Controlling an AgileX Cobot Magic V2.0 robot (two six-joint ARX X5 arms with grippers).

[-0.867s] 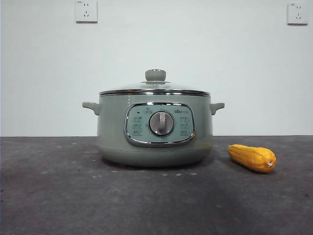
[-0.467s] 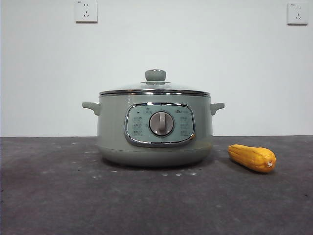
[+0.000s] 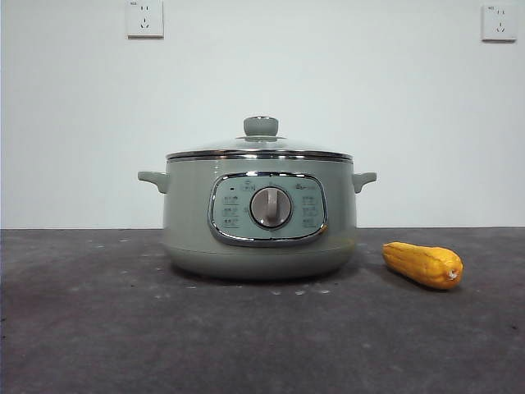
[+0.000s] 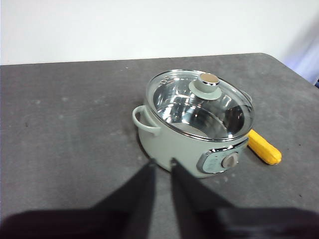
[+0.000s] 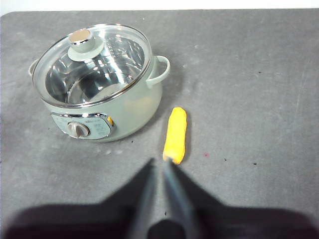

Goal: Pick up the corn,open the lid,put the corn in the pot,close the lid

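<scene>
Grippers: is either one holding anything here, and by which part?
Nothing is held. The corn lies on the table; the lid sits on the pot.

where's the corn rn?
The corn lies on the table, to the right of the pot in the front view, close to it but apart; neither gripper holds it.

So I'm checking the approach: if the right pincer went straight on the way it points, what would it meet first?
Probably the corn: its near end lies just ahead of the right pincer, slightly to one side; depth is unclear.
</scene>
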